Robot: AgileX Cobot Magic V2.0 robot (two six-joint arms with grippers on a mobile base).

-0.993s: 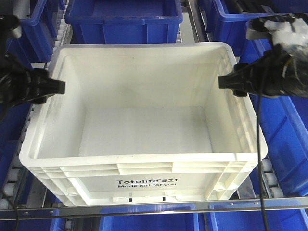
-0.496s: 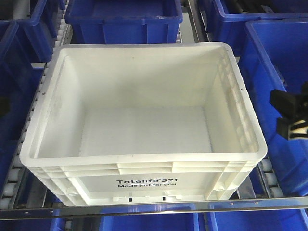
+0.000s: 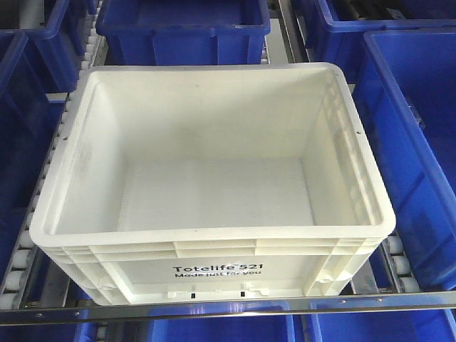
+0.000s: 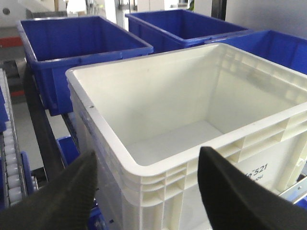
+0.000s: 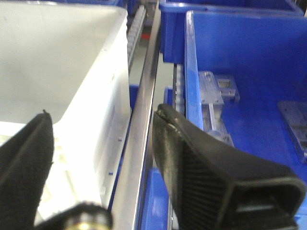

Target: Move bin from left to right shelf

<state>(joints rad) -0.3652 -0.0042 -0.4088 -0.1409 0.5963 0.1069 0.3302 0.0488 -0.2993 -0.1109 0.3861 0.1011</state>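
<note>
While blue bins are crowding it on every side, the white bin is sitting empty on the roller shelf, its printed face toward the front rail. The left gripper is hovering with fingers spread beside the bin's near corner; the right gripper is gaping wide above the metal rail beside the bin's wall, gripping nothing.

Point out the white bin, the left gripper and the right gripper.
white bin (image 3: 214, 274): front view, printed front wall.
left gripper (image 4: 146, 189): left wrist view, midway between the open fingertips.
right gripper (image 5: 103, 120): right wrist view, midway between the open fingertips.
</note>
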